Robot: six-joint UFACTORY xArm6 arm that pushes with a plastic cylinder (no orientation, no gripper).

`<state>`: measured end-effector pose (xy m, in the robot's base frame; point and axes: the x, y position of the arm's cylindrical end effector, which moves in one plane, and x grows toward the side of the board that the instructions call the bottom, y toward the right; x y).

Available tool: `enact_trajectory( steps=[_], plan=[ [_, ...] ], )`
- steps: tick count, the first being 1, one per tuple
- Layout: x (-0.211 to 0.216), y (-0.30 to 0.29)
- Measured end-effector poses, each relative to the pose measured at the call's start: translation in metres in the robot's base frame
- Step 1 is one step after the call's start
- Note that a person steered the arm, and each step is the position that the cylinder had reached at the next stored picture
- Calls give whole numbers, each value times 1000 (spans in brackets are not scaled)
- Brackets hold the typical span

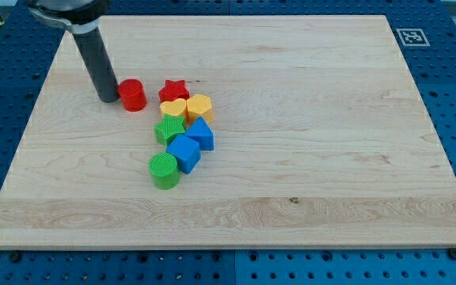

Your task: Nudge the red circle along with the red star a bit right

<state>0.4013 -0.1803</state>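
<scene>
My tip (107, 99) is seen set down just left of the red circle (133, 95) — touching or nearly so; nothing is gripped, being a bare rod. The red star (173, 89) lies just right of the circle, a small gap between. Right of the star, bare pale wooden board (315, 119) extends widely — smooth, grained.
</scene>
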Motion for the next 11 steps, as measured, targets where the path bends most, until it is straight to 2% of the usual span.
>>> enact_trajectory(
  steps=[3,5,7,9,11],
  plan=[
    [33,14],
    [77,28],
    [92,25],
    [24,11],
    [15,26]
  ],
)
